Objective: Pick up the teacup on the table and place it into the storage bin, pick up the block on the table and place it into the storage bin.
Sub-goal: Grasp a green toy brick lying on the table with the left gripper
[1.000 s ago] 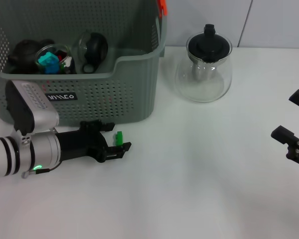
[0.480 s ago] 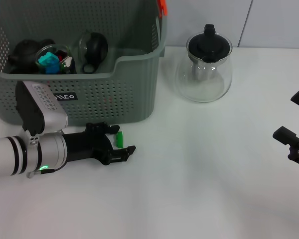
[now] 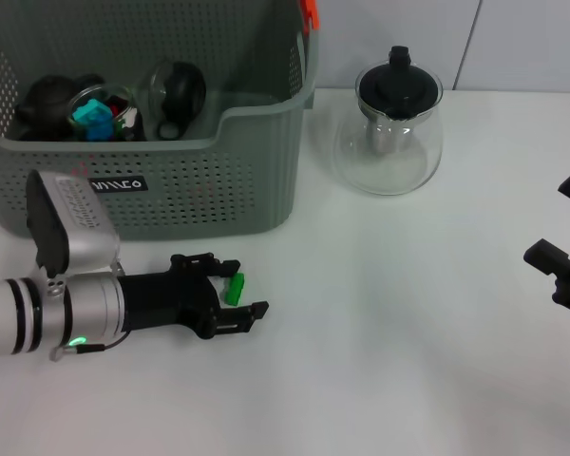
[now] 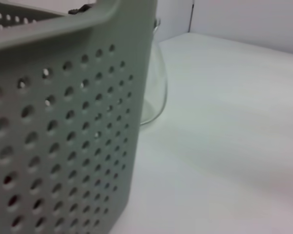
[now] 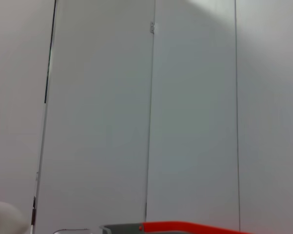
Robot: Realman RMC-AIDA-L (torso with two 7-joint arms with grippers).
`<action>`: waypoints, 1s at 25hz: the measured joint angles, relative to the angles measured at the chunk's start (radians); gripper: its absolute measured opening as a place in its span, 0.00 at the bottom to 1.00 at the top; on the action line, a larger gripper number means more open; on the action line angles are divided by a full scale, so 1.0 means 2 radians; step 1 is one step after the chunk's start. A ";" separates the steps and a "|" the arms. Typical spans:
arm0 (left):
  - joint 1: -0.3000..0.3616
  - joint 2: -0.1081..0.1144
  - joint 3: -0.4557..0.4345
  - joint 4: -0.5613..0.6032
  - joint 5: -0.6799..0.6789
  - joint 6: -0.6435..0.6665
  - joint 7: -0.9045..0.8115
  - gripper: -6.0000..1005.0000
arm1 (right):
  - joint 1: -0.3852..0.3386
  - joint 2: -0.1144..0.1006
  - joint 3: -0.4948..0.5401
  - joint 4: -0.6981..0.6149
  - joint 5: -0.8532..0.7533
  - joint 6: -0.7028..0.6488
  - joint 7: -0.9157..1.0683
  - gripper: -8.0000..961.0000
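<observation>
My left gripper (image 3: 250, 286) lies low over the table in front of the storage bin (image 3: 266, 142), a grey perforated basket. Its black fingers are part open around a small green block (image 3: 235, 288), which stands between them. No teacup shows on the table. Glass and dark tea pieces lie inside the bin, and I cannot tell which of them is the teacup. The left wrist view shows the bin wall (image 4: 63, 131) close by, not the fingers. My right gripper (image 3: 549, 218) hangs open at the far right, holding nothing.
A glass teapot (image 3: 389, 128) with a black lid stands on the table right of the bin. An orange tab (image 3: 309, 11) sits on the bin's back corner. The white tabletop (image 3: 389, 332) spreads out between the two arms.
The left gripper has slid right and toward the near edge, away from the bin front. The green block went with it between the fingers. The right arm has barely shifted.
</observation>
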 joint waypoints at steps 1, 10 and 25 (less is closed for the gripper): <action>0.002 0.001 0.000 0.001 0.000 0.007 -0.002 0.66 | 0.000 0.000 0.000 0.000 0.000 0.000 0.000 0.83; 0.016 0.000 -0.001 0.018 0.007 0.030 -0.021 0.66 | 0.000 0.000 0.000 0.000 0.000 0.000 0.000 0.83; 0.032 -0.001 -0.010 0.026 -0.010 0.004 -0.016 0.66 | 0.000 0.000 0.000 0.002 0.000 -0.001 0.000 0.83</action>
